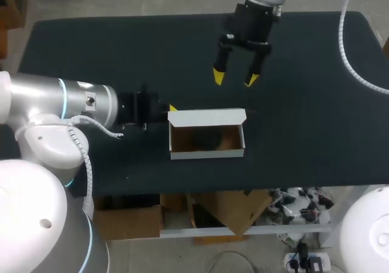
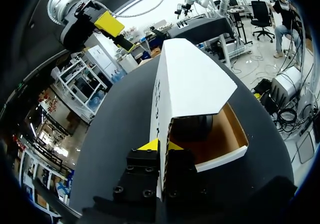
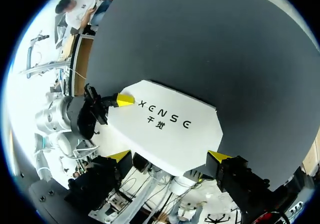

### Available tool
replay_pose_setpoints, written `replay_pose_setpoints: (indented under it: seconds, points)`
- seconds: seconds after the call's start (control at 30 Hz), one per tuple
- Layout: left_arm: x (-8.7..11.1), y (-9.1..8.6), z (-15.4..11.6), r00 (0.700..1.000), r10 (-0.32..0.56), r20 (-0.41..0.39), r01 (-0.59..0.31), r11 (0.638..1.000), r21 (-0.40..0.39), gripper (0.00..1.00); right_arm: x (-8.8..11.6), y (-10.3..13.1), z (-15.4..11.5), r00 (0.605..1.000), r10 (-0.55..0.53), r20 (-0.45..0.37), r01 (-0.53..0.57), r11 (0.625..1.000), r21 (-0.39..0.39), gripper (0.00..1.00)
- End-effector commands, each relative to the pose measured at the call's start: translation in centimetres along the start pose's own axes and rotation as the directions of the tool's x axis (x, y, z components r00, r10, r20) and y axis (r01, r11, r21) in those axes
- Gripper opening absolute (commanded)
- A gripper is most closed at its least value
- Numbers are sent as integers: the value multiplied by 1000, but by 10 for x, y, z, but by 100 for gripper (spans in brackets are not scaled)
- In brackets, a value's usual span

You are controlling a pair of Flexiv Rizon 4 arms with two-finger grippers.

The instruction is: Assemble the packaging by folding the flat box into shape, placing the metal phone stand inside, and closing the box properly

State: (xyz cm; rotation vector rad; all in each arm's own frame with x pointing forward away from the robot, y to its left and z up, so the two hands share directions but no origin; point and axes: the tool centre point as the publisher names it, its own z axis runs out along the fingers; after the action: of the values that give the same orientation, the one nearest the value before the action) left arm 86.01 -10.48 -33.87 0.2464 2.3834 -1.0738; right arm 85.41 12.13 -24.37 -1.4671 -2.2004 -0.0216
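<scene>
The white box [image 1: 206,154] with a brown inside lies in the middle of the table, its top open and its lid panel [image 1: 206,117] standing up along the far side. A dark phone stand [image 1: 206,140] rests inside it; in the left wrist view the phone stand [image 2: 192,126] sits under the raised lid [image 2: 190,79]. My left gripper [image 1: 171,109] is at the box's left end, shut on the thin white wall [image 2: 161,134]. My right gripper [image 1: 236,77] hangs open above the table beyond the box, with the lid [image 3: 165,129] below its own fingertips [image 3: 218,156].
The table [image 1: 316,103] is covered in black cloth. My right arm's white coiled cable [image 1: 347,48] hangs over the table's far right part. My left arm [image 1: 73,103] lies across the left side of the table.
</scene>
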Motion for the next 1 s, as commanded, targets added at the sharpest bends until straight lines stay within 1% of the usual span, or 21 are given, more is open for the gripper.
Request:
replay_pose_setpoints:
  seconds: [0.03,0.53,0.57,0.63,0.67,0.7,0.8,0.87,0.93,1.0]
  points:
    - [9,3,8,1000,7,17,-7,1000,-2,0,-6,-2,8,998,55,-23,-54,998,36,100]
    - [11,5,7,1000,10,25,-9,1000,-6,0,-5,-3,9,998,52,-25,-51,998,35,100]
    - [11,5,7,1000,12,27,-12,1000,-7,0,-2,-3,10,997,70,-41,-67,996,53,100]
    - [11,5,7,1000,14,28,-14,1000,-7,0,-1,-2,11,991,124,-42,-121,990,77,100]
    - [11,5,7,999,16,29,-15,1000,-6,0,0,-2,12,987,155,-51,-149,983,105,100]
    - [11,5,7,999,17,30,-17,1000,-6,0,-1,-2,14,982,184,-46,-178,977,121,100]
    - [12,5,6,999,23,31,-23,1000,4,0,-5,-5,15,953,303,-10,-297,941,164,100]
    - [13,5,7,999,26,33,-27,1000,4,0,-7,-9,15,938,347,-3,-341,923,180,100]
    - [13,5,9,999,29,33,-29,1000,4,0,-9,-14,16,920,391,29,-390,905,171,100]
    - [14,5,10,999,30,33,-30,1000,6,0,-13,-18,18,912,409,32,-409,897,166,100]
